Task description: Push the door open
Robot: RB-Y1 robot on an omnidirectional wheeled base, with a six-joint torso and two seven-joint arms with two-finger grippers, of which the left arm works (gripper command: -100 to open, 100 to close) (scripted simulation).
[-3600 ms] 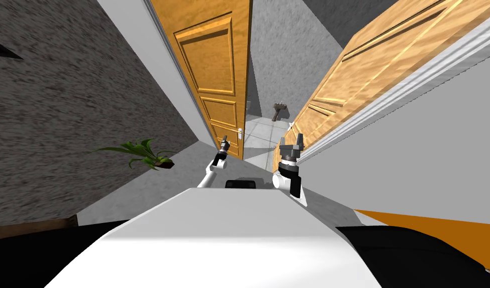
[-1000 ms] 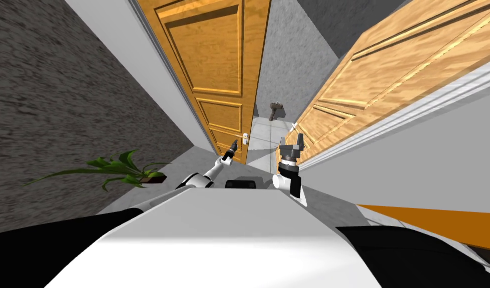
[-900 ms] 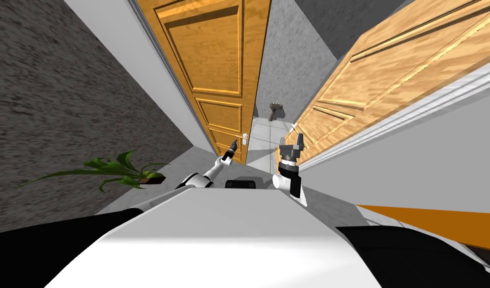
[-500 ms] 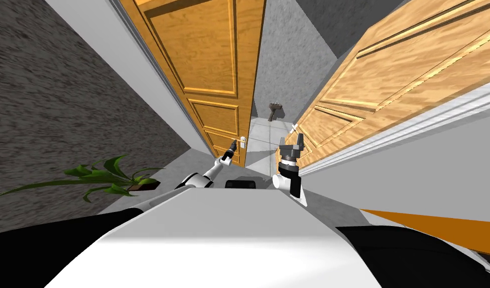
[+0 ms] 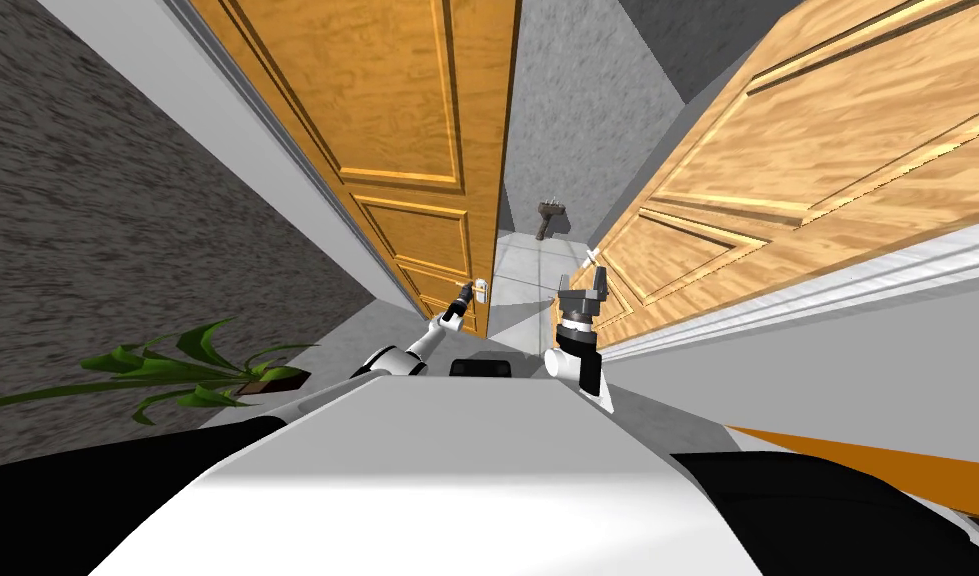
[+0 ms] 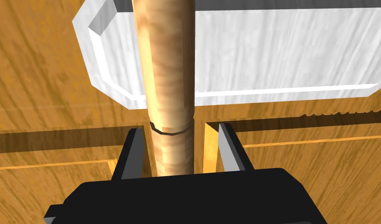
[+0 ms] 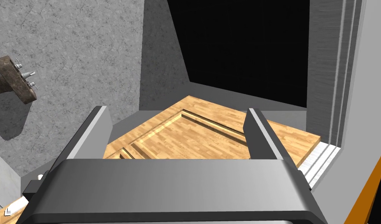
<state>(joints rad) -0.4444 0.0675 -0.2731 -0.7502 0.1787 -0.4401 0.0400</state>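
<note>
Orange-brown wood grain marks the tall panelled door point(image 5: 417, 100) at the robot's front left. It stands ajar, its free edge facing a narrow gap through which a grey wall and a pale floor point(image 5: 525, 262) show. Low on that edge sits a white, bevelled handle plate point(image 6: 263, 50), and a round, light wooden lever point(image 6: 168, 58) crosses it. The left gripper point(image 5: 465, 292) is right at this handle. In the left wrist view the left gripper point(image 6: 179, 128) straddles the lever with its fingers point(image 6: 133, 153) set fairly narrow but not clamped: one blade lies just beside the wood and a slit shows at the other. The right gripper point(image 5: 582, 285) hangs spread wide and holds nothing, close to a second, paler panelled wooden door point(image 5: 777, 170) on the right side. Beyond the gap, a small brown basin-like fixture point(image 5: 550, 215) hangs on the grey wall. A green leafy plant point(image 5: 177, 370) lies by the dark speckled wall to the left.
</note>
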